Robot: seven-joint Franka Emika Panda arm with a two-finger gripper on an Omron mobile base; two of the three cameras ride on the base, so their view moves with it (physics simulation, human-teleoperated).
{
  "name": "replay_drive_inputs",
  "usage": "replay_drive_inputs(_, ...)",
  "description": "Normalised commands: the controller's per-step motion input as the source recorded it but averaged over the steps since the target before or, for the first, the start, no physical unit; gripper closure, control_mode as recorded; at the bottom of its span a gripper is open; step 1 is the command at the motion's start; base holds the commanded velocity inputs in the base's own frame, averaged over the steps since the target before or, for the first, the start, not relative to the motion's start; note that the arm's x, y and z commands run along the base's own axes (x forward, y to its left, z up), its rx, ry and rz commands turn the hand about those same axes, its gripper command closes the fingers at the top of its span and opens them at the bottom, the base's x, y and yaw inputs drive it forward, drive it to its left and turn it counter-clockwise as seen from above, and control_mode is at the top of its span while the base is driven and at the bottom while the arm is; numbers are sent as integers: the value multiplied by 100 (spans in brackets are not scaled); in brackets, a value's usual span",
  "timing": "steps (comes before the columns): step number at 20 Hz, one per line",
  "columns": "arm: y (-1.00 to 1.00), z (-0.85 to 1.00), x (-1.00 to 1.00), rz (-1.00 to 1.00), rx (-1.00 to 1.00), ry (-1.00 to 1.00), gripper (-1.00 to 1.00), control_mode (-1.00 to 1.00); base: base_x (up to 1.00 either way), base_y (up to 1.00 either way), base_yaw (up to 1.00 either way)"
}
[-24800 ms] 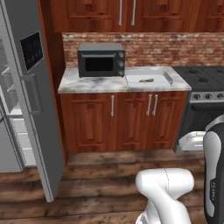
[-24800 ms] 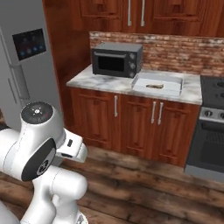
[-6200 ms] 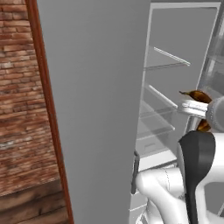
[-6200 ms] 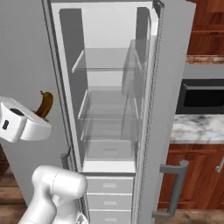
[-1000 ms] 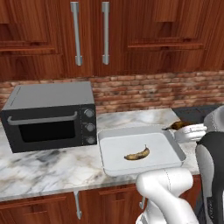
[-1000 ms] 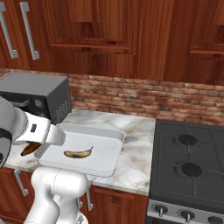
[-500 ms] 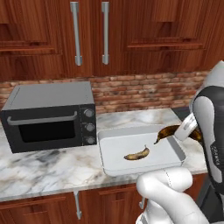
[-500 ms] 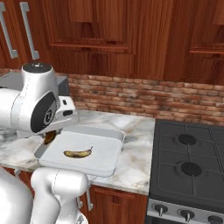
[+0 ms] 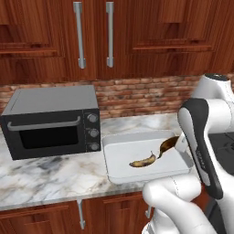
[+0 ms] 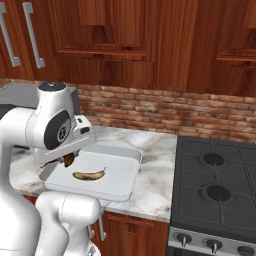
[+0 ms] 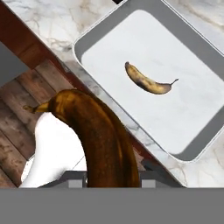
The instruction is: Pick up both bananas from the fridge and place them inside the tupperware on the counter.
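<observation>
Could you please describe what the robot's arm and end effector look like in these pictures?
The arm is glossy white with rounded, bulbous links, a dark grey panel along one link and dark joint caps, one bearing a small light marking. No cables show. The end effector sits under a white, boxy hand.

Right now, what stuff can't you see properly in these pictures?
- Gripper fingertips: in the hand view the held banana covers part of them.
- Held banana's upper end: in the left base view the arm hides part of it.
- Microwave: in the right base view the arm covers most of it.
- Tupperware: the hand view's edges cut off its far corners.
</observation>
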Motion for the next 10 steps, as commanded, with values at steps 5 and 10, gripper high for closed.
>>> replay_drive_inputs(5,0,-41,38,0,0,0,100,-100,0,0,0)
replay_drive_inputs(10,0,-35,48,0,0,0,100,-100,0,0,0)
